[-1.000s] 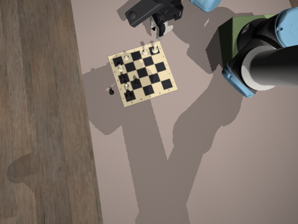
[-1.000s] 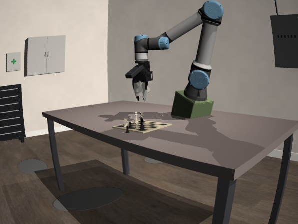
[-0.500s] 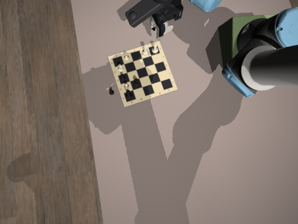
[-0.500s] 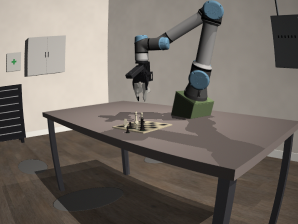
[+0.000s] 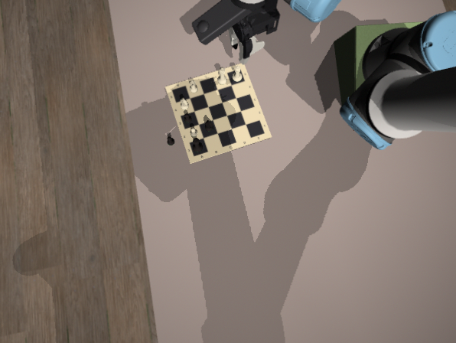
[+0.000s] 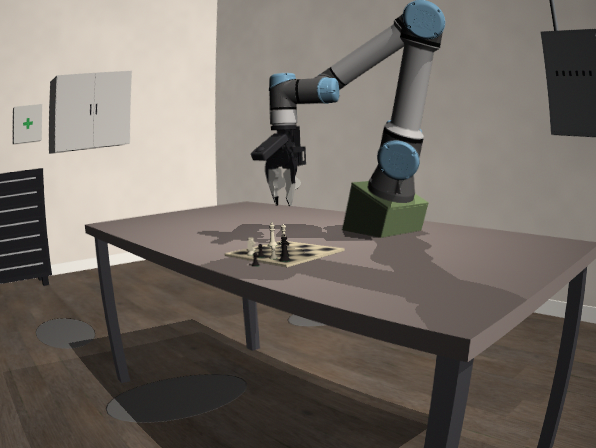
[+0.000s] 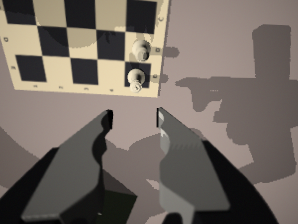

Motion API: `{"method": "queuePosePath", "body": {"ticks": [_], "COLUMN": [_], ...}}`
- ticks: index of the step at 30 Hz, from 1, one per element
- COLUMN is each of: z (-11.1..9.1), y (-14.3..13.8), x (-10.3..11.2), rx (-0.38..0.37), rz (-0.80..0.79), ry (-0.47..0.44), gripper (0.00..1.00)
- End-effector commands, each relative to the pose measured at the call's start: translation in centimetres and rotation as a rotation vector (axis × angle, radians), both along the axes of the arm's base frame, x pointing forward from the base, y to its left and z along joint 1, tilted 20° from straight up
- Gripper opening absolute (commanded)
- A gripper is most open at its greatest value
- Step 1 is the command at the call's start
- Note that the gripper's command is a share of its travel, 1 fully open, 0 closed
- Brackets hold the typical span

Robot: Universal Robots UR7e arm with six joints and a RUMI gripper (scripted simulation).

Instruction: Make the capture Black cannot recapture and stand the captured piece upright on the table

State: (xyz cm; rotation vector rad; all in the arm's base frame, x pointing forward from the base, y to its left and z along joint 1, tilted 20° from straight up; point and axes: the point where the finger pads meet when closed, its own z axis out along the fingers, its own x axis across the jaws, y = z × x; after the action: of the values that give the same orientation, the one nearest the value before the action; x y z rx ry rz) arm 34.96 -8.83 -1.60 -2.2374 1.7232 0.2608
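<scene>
The small chessboard [image 5: 250, 115] [image 6: 320, 252] [image 7: 57, 70] lies on the table. Two tall white pieces [image 5: 236, 73] [image 5: 222, 76] stand on its far edge; they show in the wrist view [image 7: 136, 79] [image 7: 141, 50] at the board's corner. Other white pieces [image 5: 193, 87] [image 5: 184, 103] [image 5: 193, 132] and black pieces [image 5: 187, 119] [image 5: 208, 123] [image 5: 197, 145] stand on the left side. A black pawn [image 5: 171, 141] [image 6: 255, 260] stands upright on the table, left of the board. My gripper [image 5: 245, 53] [image 6: 282, 202] [image 7: 134, 110] hangs high above the table just beyond the far corner, its fingers narrowed but apart, with nothing between them.
The arm's green base block [image 5: 348, 57] [image 6: 385, 215] stands on the table to the right of the board. The table's left edge [image 5: 126, 153] drops to a wooden floor.
</scene>
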Motion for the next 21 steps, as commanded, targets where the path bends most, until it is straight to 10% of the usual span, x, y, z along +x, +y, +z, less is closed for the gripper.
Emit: {"method": "queuePosePath", "body": {"ticks": [1, 21], "z": [-0.7, -3.2], "y": [0.2, 1.2], "x": [0.1, 0.2], "rx": [-0.001, -0.001], "rz": [0.0, 0.0], "ry": [-0.001, -0.001], "gripper": [0.25, 0.25]}}
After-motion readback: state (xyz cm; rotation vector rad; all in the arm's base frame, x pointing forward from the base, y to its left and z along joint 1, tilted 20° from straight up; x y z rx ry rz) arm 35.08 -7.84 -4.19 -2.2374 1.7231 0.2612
